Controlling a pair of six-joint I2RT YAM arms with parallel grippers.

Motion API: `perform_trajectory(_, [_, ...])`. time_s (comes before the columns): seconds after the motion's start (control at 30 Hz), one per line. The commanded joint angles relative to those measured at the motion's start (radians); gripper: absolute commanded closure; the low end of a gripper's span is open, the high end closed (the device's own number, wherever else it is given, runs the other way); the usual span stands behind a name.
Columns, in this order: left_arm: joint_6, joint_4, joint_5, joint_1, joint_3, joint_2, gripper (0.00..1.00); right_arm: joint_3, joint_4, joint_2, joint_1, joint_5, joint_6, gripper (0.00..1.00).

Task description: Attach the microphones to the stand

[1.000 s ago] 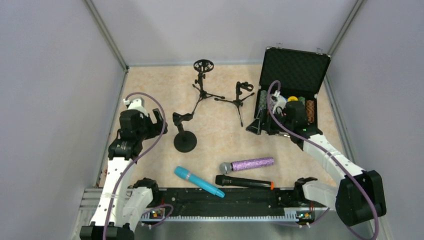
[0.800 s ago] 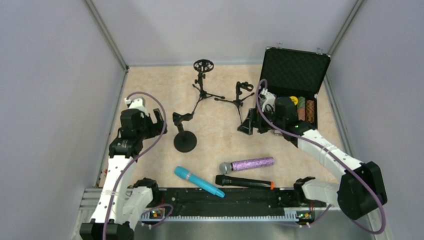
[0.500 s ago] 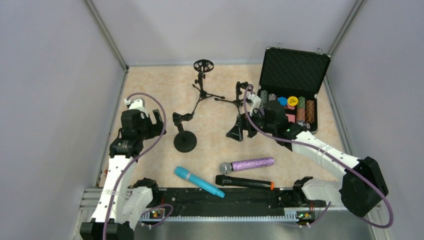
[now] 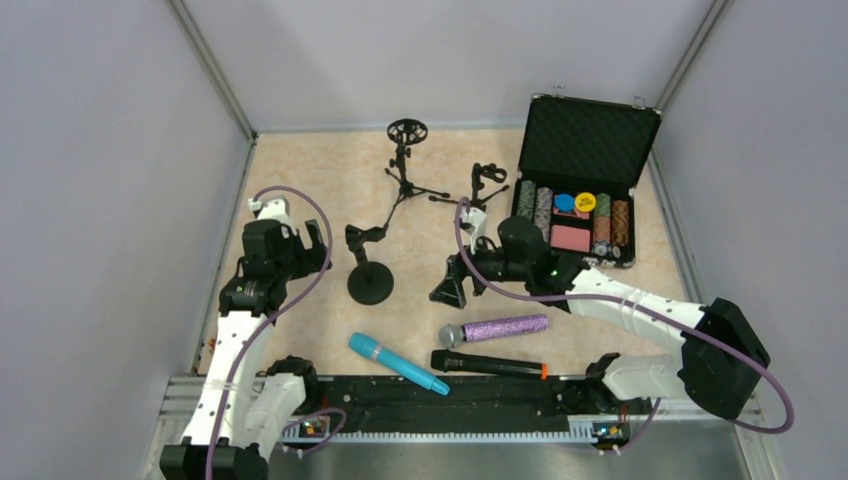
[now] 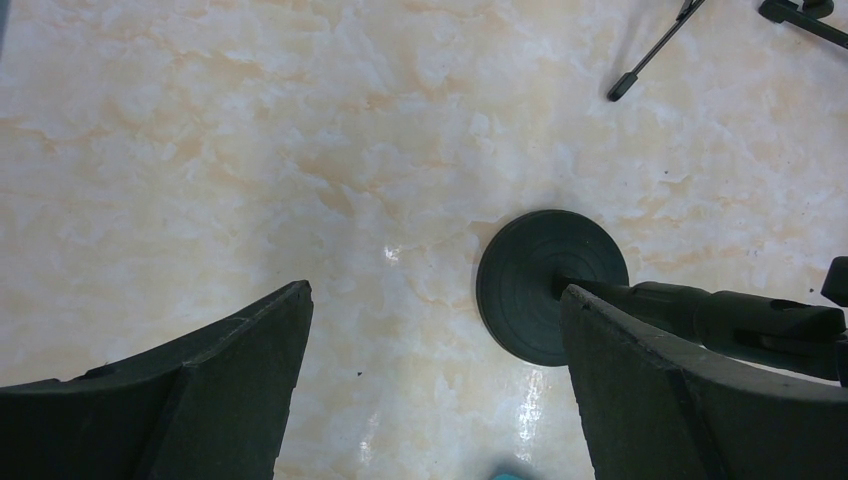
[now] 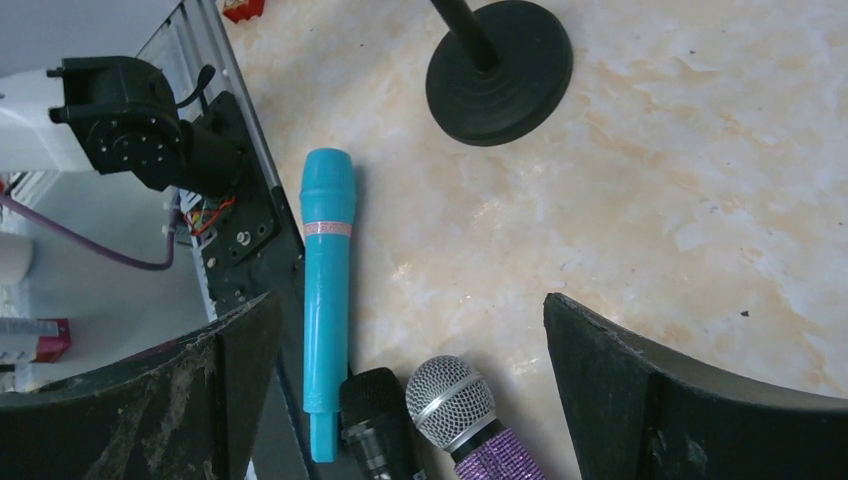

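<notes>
Three microphones lie near the table's front edge: a cyan one (image 4: 398, 363), a purple glitter one (image 4: 495, 328) with a silver grille, and a black one (image 4: 488, 363) with an orange end ring. The round-base stand (image 4: 370, 283) is upright left of centre. My right gripper (image 4: 447, 285) hangs open just above and left of the purple grille; in its wrist view the cyan mic (image 6: 325, 290), black head (image 6: 378, 415) and silver grille (image 6: 455, 410) lie between its spread fingers. My left gripper (image 4: 318, 240) is open and empty, left of the stand's base (image 5: 530, 290).
Two tripod stands stand at the back, one with a round shock mount (image 4: 406, 160) and one with a clip (image 4: 482, 195). An open black case (image 4: 585, 150) of poker chips sits at the back right. A black rail (image 4: 480, 395) runs along the front edge.
My right arm has swung left from over the chip case to above the heads of the microphones, still open. The left arm has barely moved.
</notes>
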Motion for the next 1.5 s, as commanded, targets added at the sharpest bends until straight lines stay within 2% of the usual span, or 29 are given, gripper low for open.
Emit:
perform_trajectory(0.0, [0.009,0.026,-0.014,0.000,-0.003,-0.002,0.03,0.037,0.017,0.024,0.061,0.048,-0.072,0.01])
perform_trajectory(0.3, [0.005,0.024,-0.004,0.000,-0.002,0.003,0.03,0.048,0.049,0.037,0.179,0.093,-0.133,0.01])
perform_trajectory(0.97, [0.005,0.022,-0.002,0.000,-0.002,-0.001,0.04,0.040,0.102,0.039,0.182,0.085,-0.101,0.01])
perform_trajectory(1.47, [0.007,0.021,0.003,0.000,-0.003,0.004,0.04,0.037,0.053,0.034,0.183,0.125,-0.108,0.01])
